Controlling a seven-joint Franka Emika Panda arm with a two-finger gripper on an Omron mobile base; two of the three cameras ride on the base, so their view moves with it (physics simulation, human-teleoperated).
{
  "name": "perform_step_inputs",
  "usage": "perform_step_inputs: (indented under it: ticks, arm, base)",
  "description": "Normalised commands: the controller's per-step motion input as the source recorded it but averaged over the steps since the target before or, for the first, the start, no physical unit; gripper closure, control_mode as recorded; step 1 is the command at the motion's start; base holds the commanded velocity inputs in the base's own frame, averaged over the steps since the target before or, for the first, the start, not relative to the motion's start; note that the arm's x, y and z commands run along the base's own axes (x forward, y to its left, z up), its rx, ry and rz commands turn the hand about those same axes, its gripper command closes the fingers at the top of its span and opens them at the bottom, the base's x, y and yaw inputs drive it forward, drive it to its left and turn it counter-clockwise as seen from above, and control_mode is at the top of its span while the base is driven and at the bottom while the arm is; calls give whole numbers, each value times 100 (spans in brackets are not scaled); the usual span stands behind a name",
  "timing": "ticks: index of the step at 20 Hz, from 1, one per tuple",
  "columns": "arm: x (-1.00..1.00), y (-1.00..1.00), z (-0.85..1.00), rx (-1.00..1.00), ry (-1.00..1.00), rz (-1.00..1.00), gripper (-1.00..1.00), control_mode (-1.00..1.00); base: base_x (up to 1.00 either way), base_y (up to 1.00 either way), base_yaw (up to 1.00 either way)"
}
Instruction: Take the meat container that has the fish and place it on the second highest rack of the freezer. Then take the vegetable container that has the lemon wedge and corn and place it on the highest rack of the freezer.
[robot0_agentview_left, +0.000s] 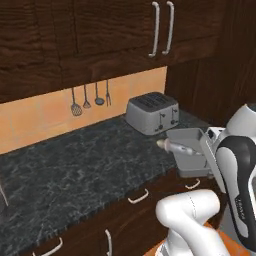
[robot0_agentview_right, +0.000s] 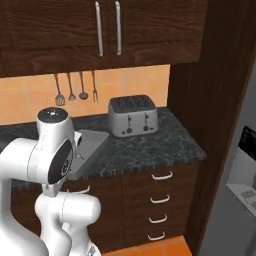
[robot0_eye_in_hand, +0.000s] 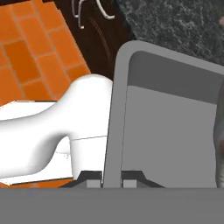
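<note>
My gripper (robot0_eye_in_hand: 112, 180) is shut on the rim of the grey meat container (robot0_eye_in_hand: 170, 131), one finger on each side of its wall. The container (robot0_agentview_left: 192, 159) hangs tilted just past the counter's front edge, and the slim pale fish (robot0_agentview_left: 175, 146) lies inside it. In the right base view the container (robot0_agentview_right: 89, 144) sticks out from behind my arm. The light-grey freezer (robot0_agentview_right: 227, 215) stands at the far right with its front panel facing me; its racks are hidden. The vegetable container with the lemon wedge and corn is out of view.
A silver toaster (robot0_agentview_left: 152, 113) stands at the back of the dark stone counter (robot0_agentview_left: 75, 170). Utensils (robot0_agentview_left: 90, 100) hang on the orange backsplash under dark wall cabinets. A tall dark wooden panel (robot0_agentview_right: 215, 100) separates the counter from the freezer. Drawers (robot0_agentview_right: 157, 200) sit below.
</note>
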Motion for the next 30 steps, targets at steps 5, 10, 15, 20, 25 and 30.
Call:
perform_step_inputs:
  ticks: [5,10,15,20,25,30]
  arm:
    - [0,0,0,0,0,0,100,100]
    - [0,0,0,0,0,0,100,100]
    - [0,0,0,0,0,0,100,100]
    - [0,0,0,0,0,0,100,100]
    - [0,0,0,0,0,0,100,100]
    - [0,0,0,0,0,0,100,100]
  base:
    - [-34,0,-71]
    - [-15,-10,-70]
    - [-34,-52,-49]
    - [-25,-69,-48]
    - [0,-42,-52]
    - [27,-18,-36]
